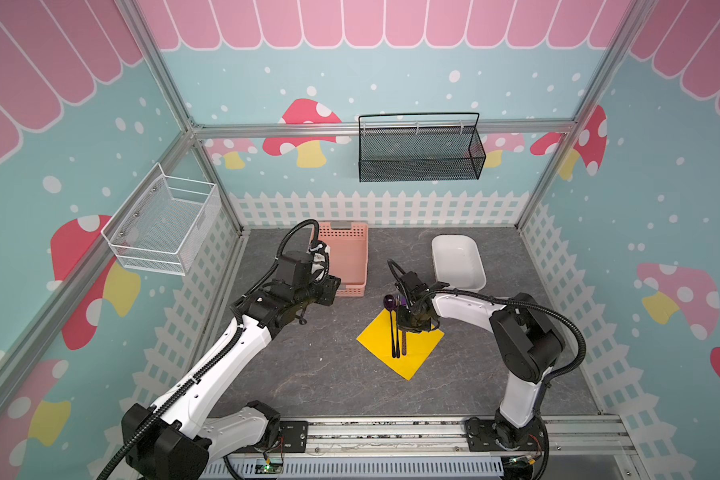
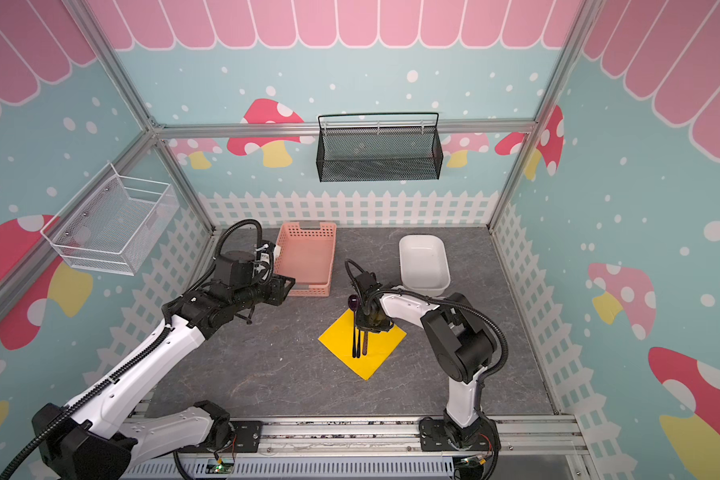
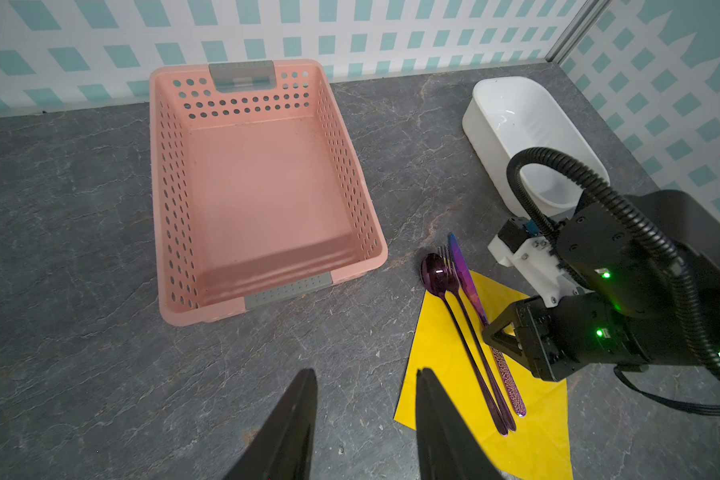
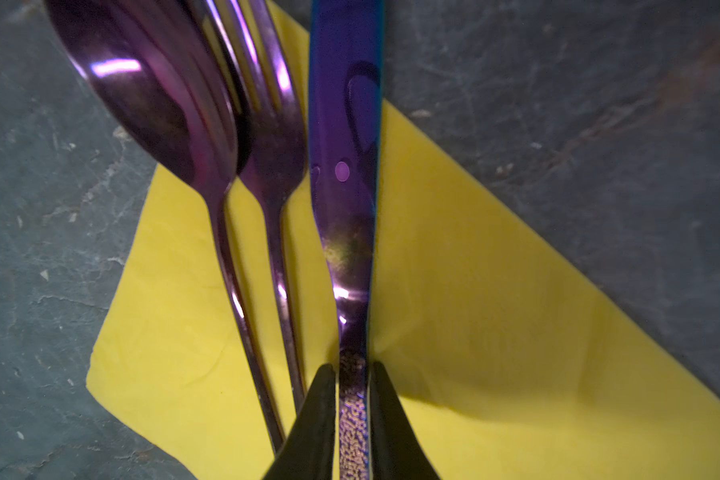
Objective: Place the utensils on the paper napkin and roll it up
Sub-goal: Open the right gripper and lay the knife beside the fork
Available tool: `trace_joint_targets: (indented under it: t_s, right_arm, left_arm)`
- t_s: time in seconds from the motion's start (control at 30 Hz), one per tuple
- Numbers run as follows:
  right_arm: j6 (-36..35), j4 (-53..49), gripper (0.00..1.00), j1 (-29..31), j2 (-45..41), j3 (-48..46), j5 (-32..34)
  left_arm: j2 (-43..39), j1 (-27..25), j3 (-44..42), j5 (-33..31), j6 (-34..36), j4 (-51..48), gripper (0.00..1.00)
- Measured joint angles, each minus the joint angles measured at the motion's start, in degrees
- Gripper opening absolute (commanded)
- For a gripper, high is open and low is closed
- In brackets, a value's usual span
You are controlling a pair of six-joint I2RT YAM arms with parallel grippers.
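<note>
Standing empty beyond the napkin (image 1: pixel 416 357), basket (image 3: pixel 167 187) and tub (image 3: pixel 516 116), knife (image 4: pixel 346 166) handle between narrow right jaws, grip unclear, left jaws parted, empty.

The bright yellow paper napkin (image 1: pixel 418 353) lies spread out, turned like a diamond. The dark purple spoon (image 4: pixel 150 95), fork (image 4: pixel 273 158) and knife (image 4: pixel 341 124) (violet-blue blade) lie side by side, handles on the paper, heads reaching past its far corner.

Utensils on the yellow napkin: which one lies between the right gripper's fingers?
The knife, the one with the violet-blue blade and speckled handle; the right gripper straddles its handle. The spoon and fork lie beside it, outside the gripper.
</note>
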Motion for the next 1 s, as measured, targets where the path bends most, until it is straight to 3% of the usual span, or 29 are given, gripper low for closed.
trace_joint_targets:
  t_s: [0.2,0.67,1.0]
  right_arm:
    - [0.0,-0.2,0.16,0.0,0.1,0.1,0.0]
    - [-1.9,-0.8,0.24,0.0,-0.5,1.7,1.9]
    - [-15.7,2.0,0.31,0.0,-8.1,1.3,1.0]
  left_arm:
    - [0.0,0.0,0.0,0.0,0.0,0.0,0.41]
    - [0.0,0.0,0.0,0.0,0.0,0.0,0.41]
    - [2.8,-0.7,-0.2,0.3,0.0,0.0,0.41]
